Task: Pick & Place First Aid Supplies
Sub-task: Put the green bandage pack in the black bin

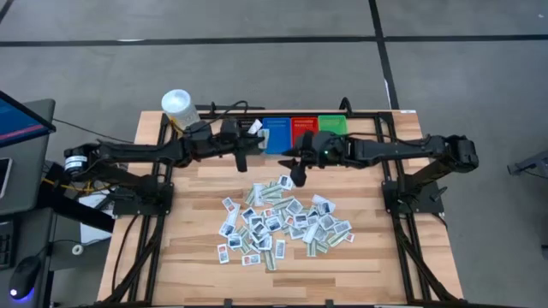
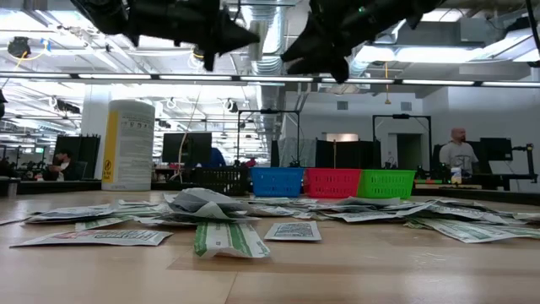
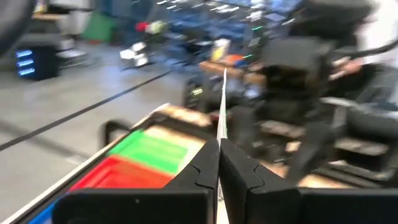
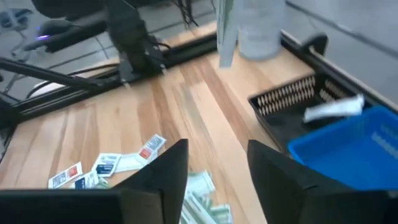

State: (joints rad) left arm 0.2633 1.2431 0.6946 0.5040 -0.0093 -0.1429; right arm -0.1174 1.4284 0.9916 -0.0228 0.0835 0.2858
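Observation:
The first aid supplies lie as a heap of small flat packets (image 1: 278, 222) in the middle of the table. One white packet (image 3: 222, 102) is lifted, seen edge-on beyond my left gripper (image 3: 219, 149), which is shut on it in front of the bins (image 1: 272, 147). My right gripper (image 4: 217, 168) is open with nothing between its fingers. It faces the left gripper a short way off (image 1: 297, 167), above the heap's far edge. In the right wrist view the held packet (image 4: 225, 31) shows in front of the tub. My left gripper pinches the near end of the packet (image 3: 221, 129) between its two fingertips. The fingers lie level and point toward the table's right. The packet stands on edge and reaches out beyond the fingertips, clear of the table.
Along the far edge stand a black bin (image 4: 292, 102) with a white packet (image 4: 333, 109) in it, then a blue bin (image 1: 276, 135), a red bin (image 1: 304, 128) and a green bin (image 1: 332, 125). A white tub with a yellow label (image 1: 177, 104) stands at the far left corner.

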